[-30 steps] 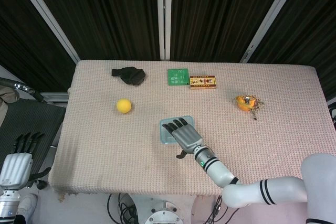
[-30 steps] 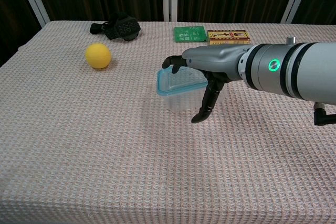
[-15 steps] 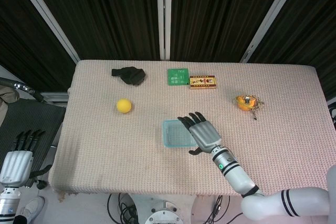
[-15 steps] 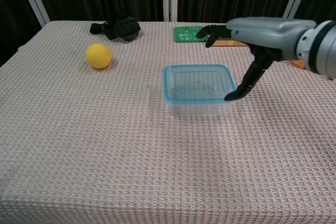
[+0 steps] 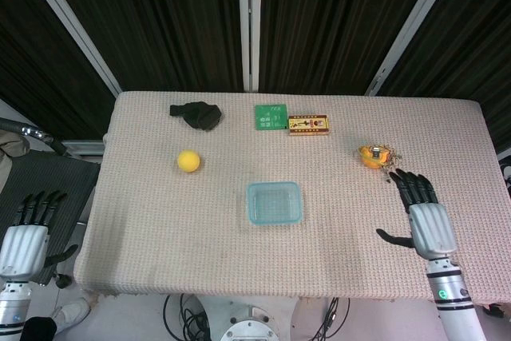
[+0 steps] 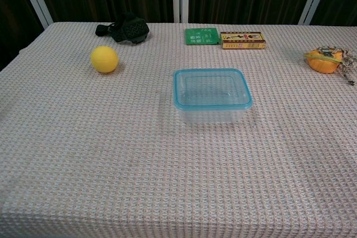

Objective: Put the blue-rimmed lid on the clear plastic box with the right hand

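Note:
The clear plastic box (image 5: 274, 204) (image 6: 211, 105) stands near the middle of the table with the blue-rimmed lid (image 5: 274, 191) (image 6: 212, 88) lying flat on top of it. My right hand (image 5: 425, 217) hovers over the table's front right part, well to the right of the box, fingers spread and holding nothing. My left hand (image 5: 25, 233) hangs beyond the table's left edge, open and empty. Neither hand shows in the chest view.
A yellow ball (image 5: 188, 160) (image 6: 104, 59) lies left of the box. At the back are a black object (image 5: 196, 114) (image 6: 125, 29), a green card (image 5: 271, 116) (image 6: 201, 35) and a small box (image 5: 309, 124) (image 6: 242, 40). An orange item (image 5: 374, 155) (image 6: 325, 60) sits at the right.
My right hand lifted off the lidded box and drew back to the front right of the table, leaving the chest view. The lid stays on the box.

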Available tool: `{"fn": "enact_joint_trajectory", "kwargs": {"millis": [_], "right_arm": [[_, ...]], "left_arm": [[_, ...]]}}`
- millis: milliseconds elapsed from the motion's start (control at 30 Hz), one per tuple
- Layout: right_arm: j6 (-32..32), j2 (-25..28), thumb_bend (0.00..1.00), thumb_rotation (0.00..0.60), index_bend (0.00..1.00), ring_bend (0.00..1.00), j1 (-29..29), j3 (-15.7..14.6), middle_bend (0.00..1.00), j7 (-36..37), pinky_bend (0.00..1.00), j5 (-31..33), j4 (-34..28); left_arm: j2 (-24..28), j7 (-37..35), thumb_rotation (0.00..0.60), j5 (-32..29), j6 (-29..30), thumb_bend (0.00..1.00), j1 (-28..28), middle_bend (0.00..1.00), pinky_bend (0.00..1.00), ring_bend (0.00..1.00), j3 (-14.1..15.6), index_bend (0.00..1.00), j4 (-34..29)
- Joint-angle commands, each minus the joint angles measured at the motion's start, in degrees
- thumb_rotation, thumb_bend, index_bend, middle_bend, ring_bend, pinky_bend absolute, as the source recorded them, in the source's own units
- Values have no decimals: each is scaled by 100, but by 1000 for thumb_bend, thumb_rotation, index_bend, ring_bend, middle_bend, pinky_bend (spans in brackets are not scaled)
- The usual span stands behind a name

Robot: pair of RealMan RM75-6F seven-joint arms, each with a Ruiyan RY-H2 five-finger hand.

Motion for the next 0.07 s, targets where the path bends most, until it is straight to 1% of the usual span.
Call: {"fn": "enact_joint_trajectory", "kwargs": {"millis": [33,67], "right_arm": [[265,193,0,600,0,0,-523,-174,18,414,0,-246,497],[277,206,0,600,0,0,-582,-162,13,466,0,-268,559]], "left_arm": [[9,119,600,20,31,0,19,71,0,0,16,97,-78],[10,185,600,26,41,0,25,71,0,0,20,97,-99]]}}
